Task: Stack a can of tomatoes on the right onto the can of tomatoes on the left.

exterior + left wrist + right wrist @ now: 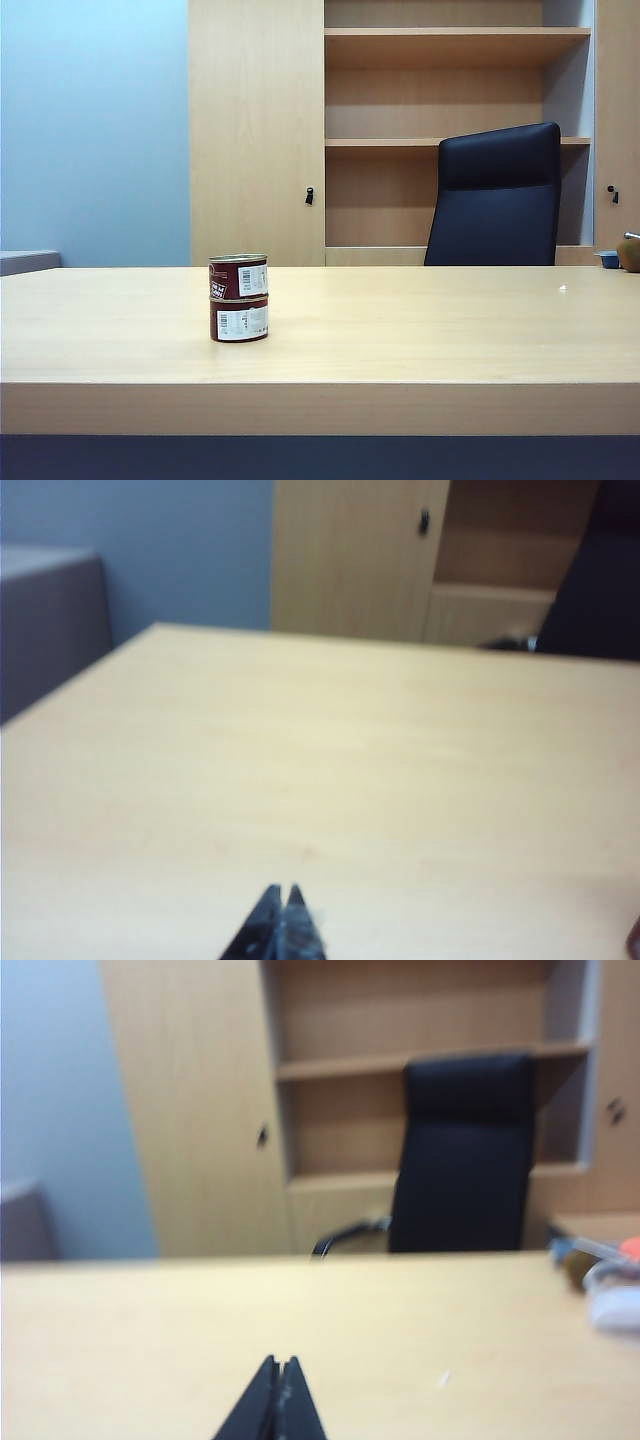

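Two dark red cans of tomatoes with white labels stand stacked on the table, left of the middle in the exterior view: the upper can [238, 276] rests upright on the lower can [239, 320]. Neither arm shows in the exterior view. In the left wrist view my left gripper [283, 889] is shut with nothing in it, low over bare tabletop. In the right wrist view my right gripper [279, 1361] is also shut and empty, pointing level across the table toward the chair. Only the edge of a can appears in the left wrist view, at the lower right, and no can in the right wrist view.
A black office chair [495, 195] stands behind the table [400, 320], before wooden cabinets and shelves [440, 90]. Small objects [622, 254] lie at the table's far right edge; in the right wrist view they are blurred objects [605, 1275].
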Controlling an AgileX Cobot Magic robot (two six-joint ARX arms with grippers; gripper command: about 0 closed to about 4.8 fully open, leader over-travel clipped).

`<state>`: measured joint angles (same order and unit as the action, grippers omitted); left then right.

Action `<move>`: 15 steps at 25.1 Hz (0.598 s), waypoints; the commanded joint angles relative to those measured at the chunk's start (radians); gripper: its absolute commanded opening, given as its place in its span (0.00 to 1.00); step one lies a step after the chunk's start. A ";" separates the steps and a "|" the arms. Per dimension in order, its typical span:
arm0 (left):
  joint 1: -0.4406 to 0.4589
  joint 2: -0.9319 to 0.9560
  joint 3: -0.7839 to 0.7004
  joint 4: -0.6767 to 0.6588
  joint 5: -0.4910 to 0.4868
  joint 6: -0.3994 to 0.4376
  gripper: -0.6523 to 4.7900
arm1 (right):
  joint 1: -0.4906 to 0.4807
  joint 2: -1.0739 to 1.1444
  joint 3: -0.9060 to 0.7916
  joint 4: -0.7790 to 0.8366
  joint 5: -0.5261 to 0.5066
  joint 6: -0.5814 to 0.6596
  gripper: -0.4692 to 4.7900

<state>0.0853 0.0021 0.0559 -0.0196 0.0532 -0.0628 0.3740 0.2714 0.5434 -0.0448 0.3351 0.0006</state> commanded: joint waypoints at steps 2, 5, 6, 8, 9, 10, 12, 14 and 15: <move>0.000 0.001 -0.037 0.026 0.014 -0.027 0.11 | 0.006 -0.024 -0.010 -0.090 -0.073 0.005 0.09; 0.000 0.001 -0.047 0.007 0.014 -0.022 0.11 | 0.006 -0.020 -0.010 -0.163 -0.185 0.005 0.09; 0.000 0.001 -0.047 0.004 0.013 -0.020 0.11 | 0.006 -0.018 -0.011 -0.188 -0.204 0.005 0.09; 0.001 0.001 -0.047 -0.011 0.011 -0.023 0.11 | 0.006 -0.009 -0.051 -0.211 -0.311 0.005 0.09; 0.001 0.001 -0.047 -0.027 0.012 -0.023 0.11 | 0.006 -0.007 -0.067 -0.200 -0.336 0.005 0.09; 0.001 0.001 -0.047 -0.038 0.013 -0.023 0.11 | 0.006 -0.001 -0.091 -0.167 -0.355 0.005 0.09; 0.001 0.001 -0.047 -0.054 0.014 -0.024 0.11 | 0.007 0.007 -0.138 -0.083 -0.365 0.005 0.09; 0.001 0.001 -0.047 -0.055 0.014 -0.023 0.11 | 0.007 0.019 -0.179 0.011 -0.371 0.030 0.09; 0.001 0.001 -0.047 -0.054 0.014 -0.023 0.11 | 0.008 0.024 -0.202 0.065 -0.394 0.111 0.09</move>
<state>0.0856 0.0025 0.0063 -0.0837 0.0639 -0.0834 0.3798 0.2913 0.3592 -0.1104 -0.0307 0.0124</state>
